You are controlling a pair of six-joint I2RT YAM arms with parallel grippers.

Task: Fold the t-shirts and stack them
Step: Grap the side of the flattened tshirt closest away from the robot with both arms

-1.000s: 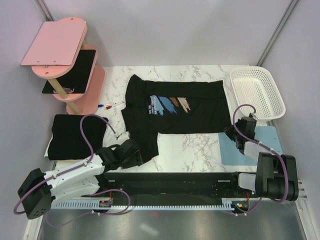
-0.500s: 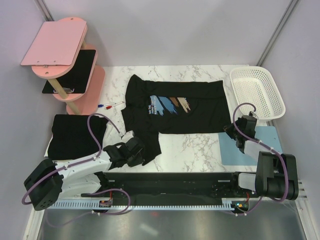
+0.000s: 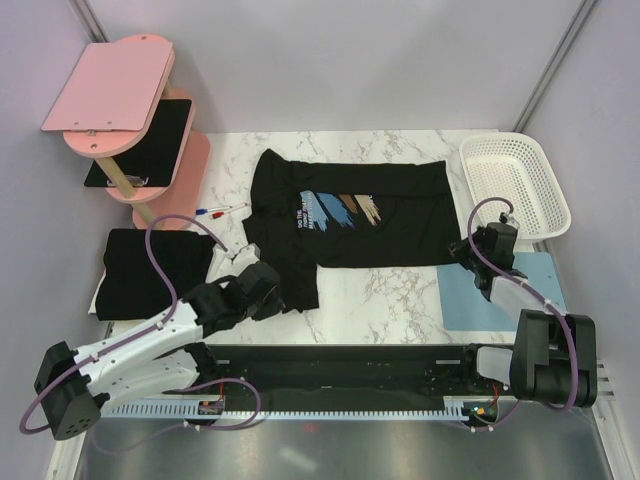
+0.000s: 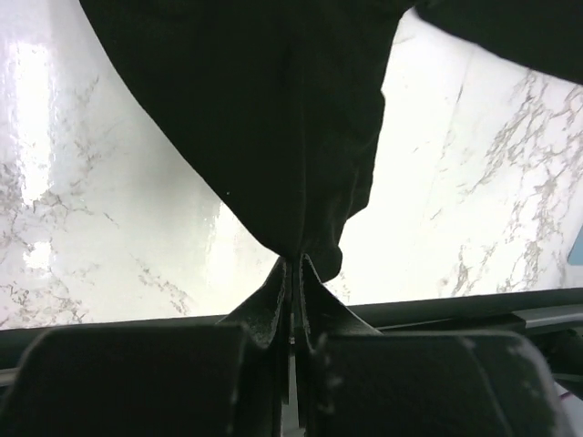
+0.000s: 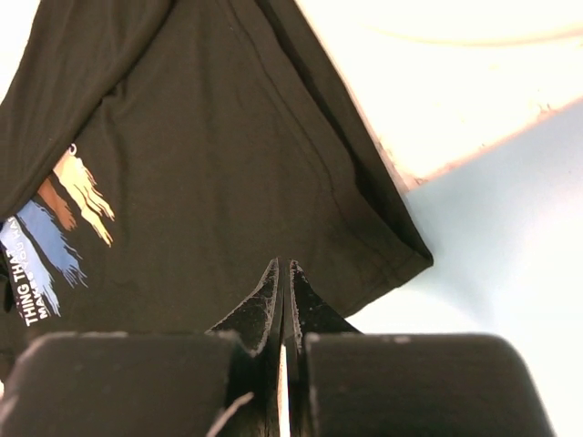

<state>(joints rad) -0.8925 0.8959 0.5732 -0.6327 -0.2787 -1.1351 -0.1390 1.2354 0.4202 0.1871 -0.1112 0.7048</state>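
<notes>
A black t-shirt (image 3: pixel 390 220) with a blue, white and tan streak print lies spread flat on the marble table (image 3: pixel 380 290). A second black t-shirt (image 3: pixel 150 270) lies folded at the left. My left gripper (image 3: pixel 272 292) is shut on the spread shirt's near left flap. In the left wrist view the black fabric (image 4: pixel 264 118) runs up from the closed left gripper (image 4: pixel 293 266). My right gripper (image 3: pixel 462 257) is at the shirt's near right corner. In the right wrist view the right gripper (image 5: pixel 283 266) is shut, its tips just above the shirt (image 5: pixel 209 164) just inside the hem.
A light blue mat (image 3: pixel 500 295) lies under the right arm. A white basket (image 3: pixel 515 185) stands at the back right. At the back left is a pink shelf stand (image 3: pixel 120 90) holding a black board (image 3: pixel 150 140). Pens (image 3: pixel 222 211) lie beside it.
My left gripper has closed on the shirt's near left flap and risen slightly with it. The right gripper has stayed shut and barely shifted.
</notes>
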